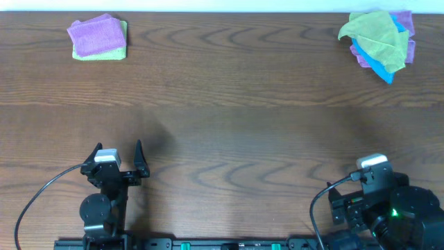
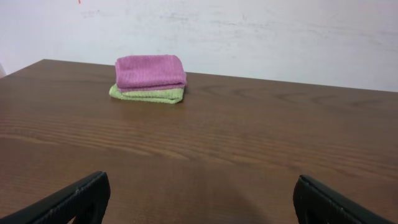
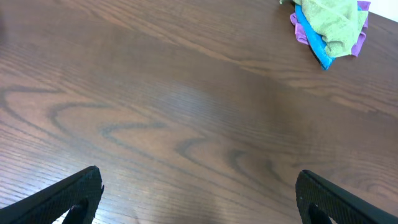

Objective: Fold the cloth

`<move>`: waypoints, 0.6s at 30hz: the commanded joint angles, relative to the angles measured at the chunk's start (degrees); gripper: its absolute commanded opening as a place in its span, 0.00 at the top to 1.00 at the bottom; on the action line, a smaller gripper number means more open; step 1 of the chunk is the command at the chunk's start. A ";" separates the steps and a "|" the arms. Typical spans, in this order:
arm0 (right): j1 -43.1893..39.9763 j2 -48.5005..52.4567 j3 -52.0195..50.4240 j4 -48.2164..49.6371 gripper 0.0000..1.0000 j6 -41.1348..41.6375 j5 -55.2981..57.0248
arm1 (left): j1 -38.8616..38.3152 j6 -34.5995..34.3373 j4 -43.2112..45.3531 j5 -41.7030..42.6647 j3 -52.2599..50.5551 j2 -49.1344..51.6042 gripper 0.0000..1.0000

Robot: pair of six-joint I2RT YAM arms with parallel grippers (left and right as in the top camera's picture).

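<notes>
Lilac-purple microfibre cloth [image 1: 97, 35] sits neatly folded on a folded yellow-green cloth [image 1: 100, 55] in the far-left corner of the wooden desk [image 1: 222, 118], long side along the far edge. It's straight out from the left hand [image 1: 117, 147], well apart. The right hand [image 3: 199, 196] is way farther. Both hands gape wide, empty.

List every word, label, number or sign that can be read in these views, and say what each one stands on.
None: no view shows readable text.
The folded purple cloth and the green cloth under it: plain.
The crumpled pile of green, blue and purple cloths: plain.
The white block on the left arm and the one on the right arm: no lettering can be made out.
</notes>
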 commanded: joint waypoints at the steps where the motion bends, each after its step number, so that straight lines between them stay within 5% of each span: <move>1: -0.07 -0.17 -0.04 -0.11 0.01 0.22 -0.11 | -0.17 1.03 -0.31 -0.63 -2.14 -0.57 0.05; 13: -0.04 -0.17 -0.04 -0.42 0.01 -0.48 0.37 | -0.17 1.03 -0.31 -0.63 -2.14 -0.57 0.05; 18: -0.83 -2.12 -1.09 7.02 0.01 -1.53 -0.83 | -0.17 1.03 -0.31 -0.63 -2.14 -0.57 0.05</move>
